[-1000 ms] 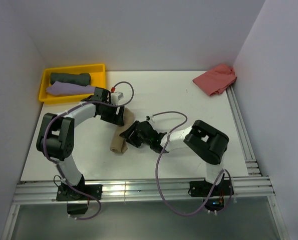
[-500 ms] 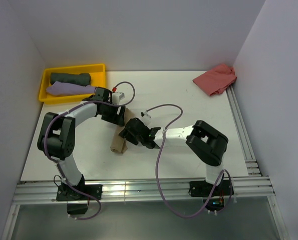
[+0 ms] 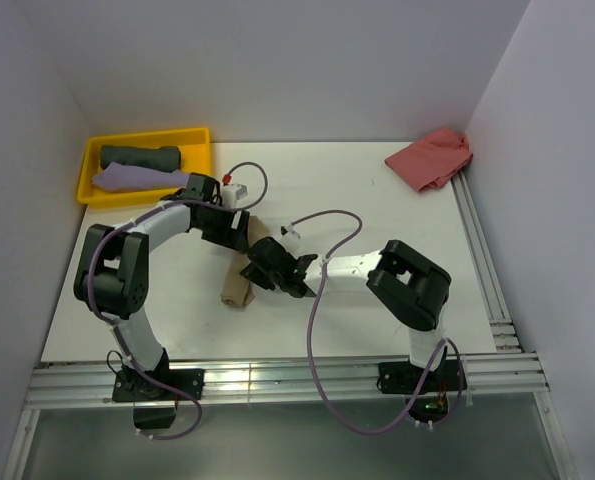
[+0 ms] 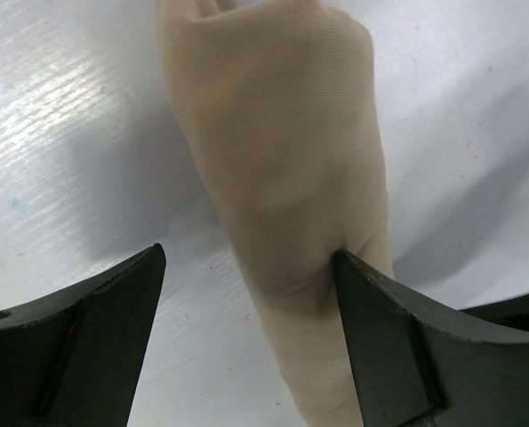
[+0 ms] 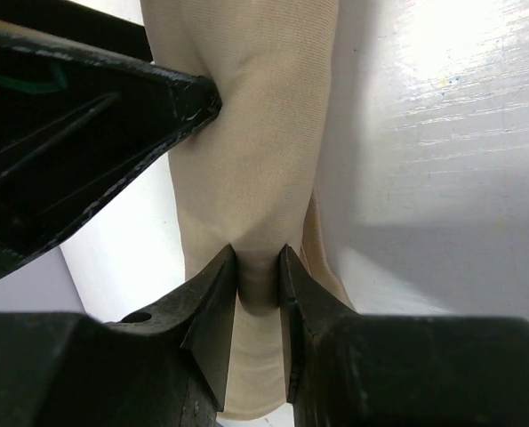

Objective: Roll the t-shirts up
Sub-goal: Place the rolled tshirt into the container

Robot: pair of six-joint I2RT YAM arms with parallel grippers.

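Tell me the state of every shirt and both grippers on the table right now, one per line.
Tan t-shirt: rolled into a tube, lying on the table.
Dark green t-shirt: rolled, in the yellow tray.
Lilac t-shirt: bundled, in the tray beside it.
Red t-shirt: crumpled, unrolled, far right corner.
Left gripper: open, straddling the tan roll.
Right gripper: shut on a fold of the tan t-shirt.

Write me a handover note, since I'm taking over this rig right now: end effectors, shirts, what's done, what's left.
Left end effector: open, straddling the tan t-shirt.
Right end effector: pinched shut on a fold of it.
Done: tan t-shirt rolled, on the table; grey-green t-shirt and lilac t-shirt lie in the yellow tray.
Left: salmon-red t-shirt, crumpled at the far right corner.
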